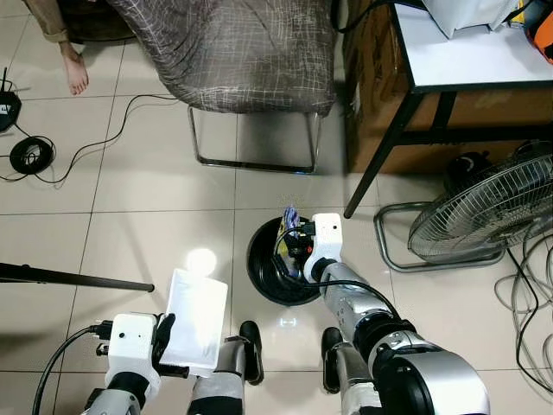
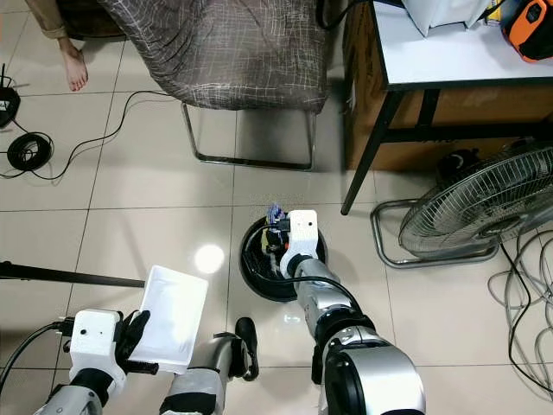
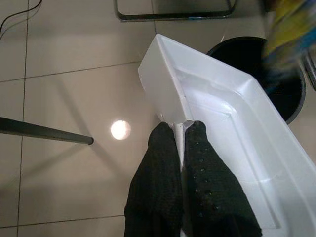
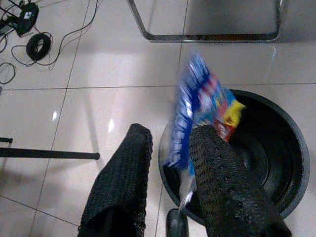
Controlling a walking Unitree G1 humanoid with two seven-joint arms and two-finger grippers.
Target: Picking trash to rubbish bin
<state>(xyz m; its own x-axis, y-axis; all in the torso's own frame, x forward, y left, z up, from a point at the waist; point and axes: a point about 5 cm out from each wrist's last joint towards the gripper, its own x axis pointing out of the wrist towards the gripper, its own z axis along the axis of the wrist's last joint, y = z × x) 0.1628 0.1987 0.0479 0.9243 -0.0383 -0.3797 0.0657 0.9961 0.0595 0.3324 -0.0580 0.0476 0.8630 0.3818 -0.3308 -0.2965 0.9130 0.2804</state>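
**Wrapper over the bin, tray waiting**

The right pincer (image 4: 168, 197) hangs over the round black plastic rubbish bin (image 1: 263, 281) on the tiled floor. Its 2 black fingers (image 4: 224, 187) are apart. A thin blue, red and yellow plastic snack wrapper (image 4: 200, 111) is between them, touching 1 finger. The wrapper is blurred, so I cannot tell if it is held or falling. It sits just above the bin's open mouth.

The wrapper looks very light, soft and crinkly. It may be slippery, and it can flutter sideways, so it is best let go low over the bin.

The left pincer (image 3: 181, 148) is closed tight on the thin edge of a white foam tray (image 3: 232, 138), pinching its long side. The tray is held up beside the bin, near the robot's body. It looks light and stiff, but it could snap or dent if squeezed hard. Holding it by the rim seems a good place.

The wrapper has printing on it, but it is too blurry to read. The tray has no writing that I can see.

Farther off stand a chair draped in grey cloth (image 1: 233, 52), a white counter (image 1: 467, 60) and a metal floor fan (image 1: 484, 216).
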